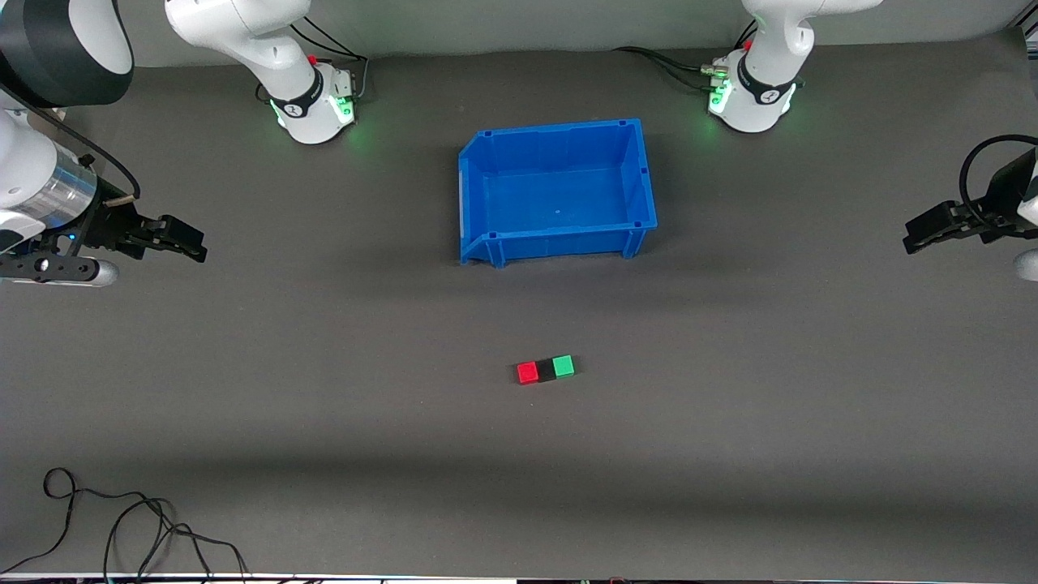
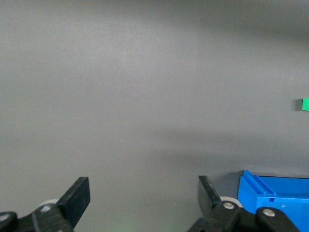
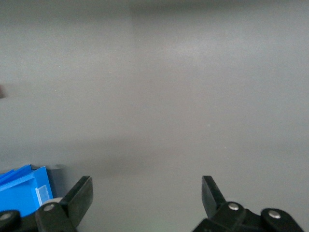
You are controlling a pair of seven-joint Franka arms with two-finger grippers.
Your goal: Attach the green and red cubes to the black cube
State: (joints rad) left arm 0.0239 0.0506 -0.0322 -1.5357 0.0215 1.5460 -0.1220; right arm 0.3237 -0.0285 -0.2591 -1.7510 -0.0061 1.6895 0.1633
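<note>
Three cubes sit joined in a row on the mat (image 1: 730, 454), nearer the front camera than the blue bin (image 1: 556, 191): red cube (image 1: 527, 372), black cube (image 1: 545, 369), green cube (image 1: 563, 366), each touching the next. The task looks complete. The left gripper (image 1: 915, 235) and right gripper (image 1: 195, 247) hang over the table's ends, fingers spread, holding nothing.

a robotics lab: two arm bases (image 1: 312, 105) bolted to a grey matted table (image 1: 324, 422), loose cables (image 1: 122, 527) trailing.
</note>
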